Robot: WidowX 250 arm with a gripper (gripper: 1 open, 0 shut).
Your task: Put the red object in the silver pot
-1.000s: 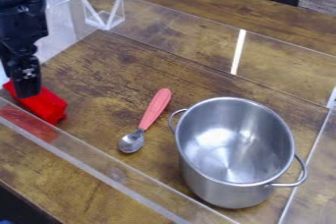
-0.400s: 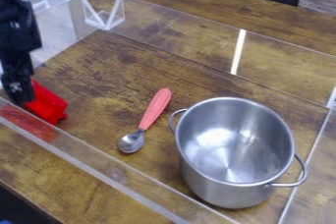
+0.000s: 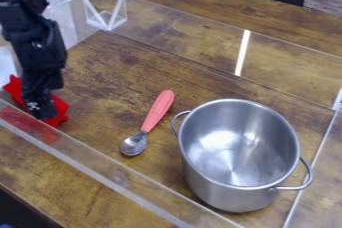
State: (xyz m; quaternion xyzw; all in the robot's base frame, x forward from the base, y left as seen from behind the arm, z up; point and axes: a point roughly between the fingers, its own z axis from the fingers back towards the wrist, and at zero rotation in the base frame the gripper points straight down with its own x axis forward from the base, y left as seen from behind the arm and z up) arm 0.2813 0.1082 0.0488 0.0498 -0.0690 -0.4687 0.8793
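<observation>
The red object (image 3: 30, 105) lies on the desk (image 3: 201, 52) at the far left, directly beneath the gripper (image 3: 39, 102), whose spread, unclenched jaws straddle it. The silver pot (image 3: 241, 152) stands well apart, toward four o'clock.

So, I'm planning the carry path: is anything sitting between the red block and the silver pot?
Yes. A spoon with a pinkish-red handle lies on the table between the red block at the left edge and the silver pot at the right. It lies flat, so a lifted carry would likely clear it. The open gripper is right over the block.
</observation>
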